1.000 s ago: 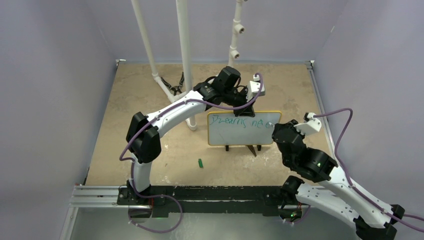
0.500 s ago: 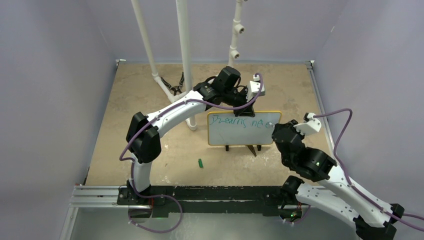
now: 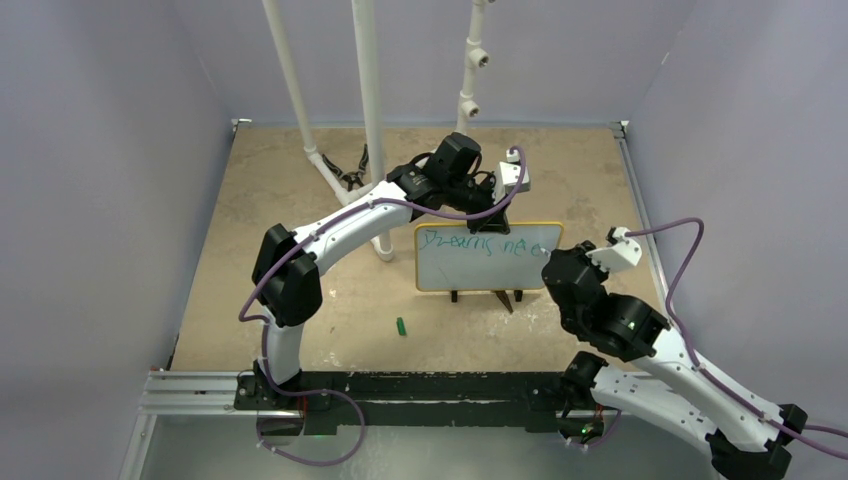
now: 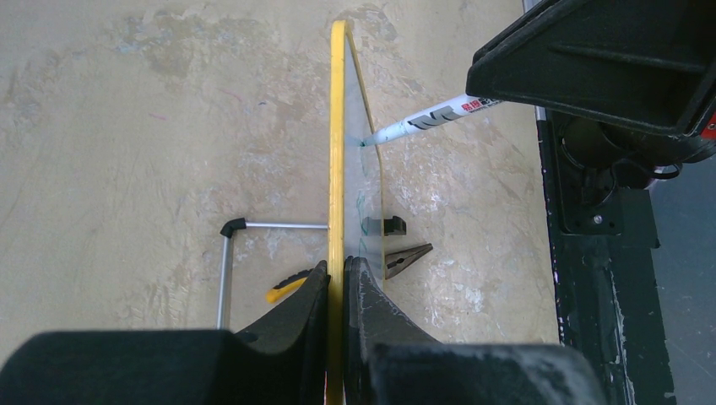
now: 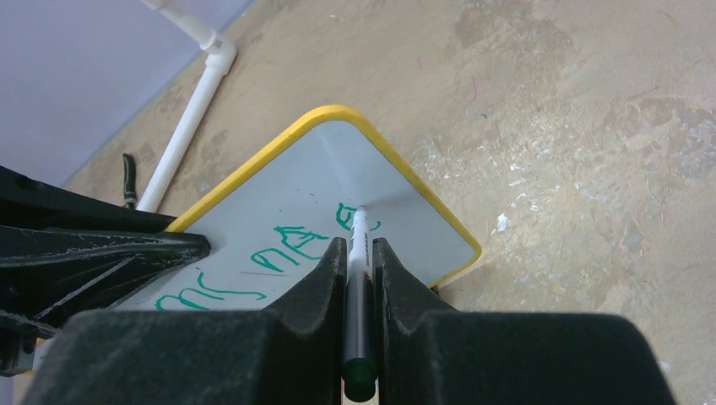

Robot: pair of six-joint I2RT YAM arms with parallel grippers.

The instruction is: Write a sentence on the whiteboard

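The whiteboard (image 3: pixel 488 268), white with a yellow rim, stands upright on the table. My left gripper (image 3: pixel 497 222) reaches over from behind and is shut on its top rim (image 4: pixel 338 126), one finger on each face, as the left wrist view (image 4: pixel 338 268) shows. The sentence (image 3: pixel 485 243) runs in green along the top line; its last letters (image 5: pixel 287 249) lie just left of the marker tip. My right gripper (image 5: pixel 358 245) is shut on a green marker (image 5: pixel 358 261) whose tip touches the board (image 5: pixel 279 211) near its upper right corner. The same marker (image 4: pixel 431 118) meets the board face.
White pipes (image 3: pixel 368 120) rise behind the board, with a black clamp (image 3: pixel 355 175) at their foot. A small green cap (image 3: pixel 401 326) lies on the table in front left. Pliers (image 4: pixel 408 257) lie by the board's feet, and a wire stand (image 4: pixel 226 270) sits behind it. Walls close three sides.
My right gripper has hardly moved, with the marker still at the board's right end. The left arm and the board have stayed still.
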